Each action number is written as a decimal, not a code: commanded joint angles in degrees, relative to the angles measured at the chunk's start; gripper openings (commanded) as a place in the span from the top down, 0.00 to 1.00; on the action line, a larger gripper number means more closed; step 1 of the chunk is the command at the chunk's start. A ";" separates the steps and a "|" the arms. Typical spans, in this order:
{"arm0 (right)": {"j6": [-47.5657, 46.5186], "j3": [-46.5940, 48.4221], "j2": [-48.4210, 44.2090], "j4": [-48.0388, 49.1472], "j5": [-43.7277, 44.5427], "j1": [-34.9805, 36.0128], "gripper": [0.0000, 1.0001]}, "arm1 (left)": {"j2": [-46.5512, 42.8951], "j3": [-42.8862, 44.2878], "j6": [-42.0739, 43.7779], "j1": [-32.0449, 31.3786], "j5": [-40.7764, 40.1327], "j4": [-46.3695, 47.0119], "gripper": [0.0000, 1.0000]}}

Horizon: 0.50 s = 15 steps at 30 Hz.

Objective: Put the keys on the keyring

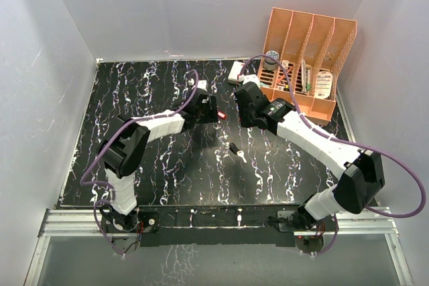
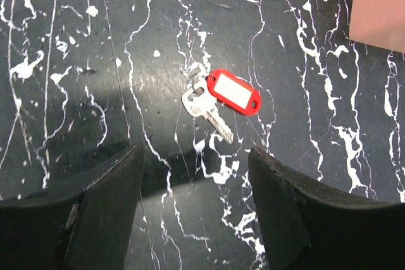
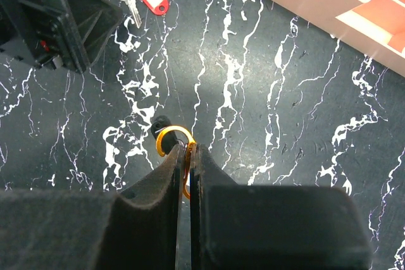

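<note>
Nearest the lens, the left gripper (image 2: 195, 156) hangs low over the black marbled table (image 1: 154, 165) with its fingers well apart and nothing between them. Just ahead of that gap lies the red-tagged key (image 2: 231, 92), flat on the table, its silver blade angled back toward the fingers. Further right, the black-headed key (image 1: 236, 151) lies on its own on the table, apart from both arms. The right gripper (image 3: 190, 150) has its fingers pressed together on the orange keyring (image 3: 172, 128), held edge-on above the table. An orange file organiser (image 1: 305, 58) stands at the far right. The step in hand looks like picking up the red-tagged key. The next move calls for a grip that leaves the key's hole free for the keyring.
</note>
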 commanded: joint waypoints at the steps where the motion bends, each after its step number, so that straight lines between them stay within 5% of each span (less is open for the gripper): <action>1: -0.46 -0.18 -2.45 2.62 0.06 0.17 1.00 | 2.42 3.88 2.19 1.36 2.48 3.54 0.36; 15: -0.73 -0.11 -1.98 2.90 0.06 0.25 1.00 | 9.27 8.76 3.68 4.47 7.64 6.91 0.47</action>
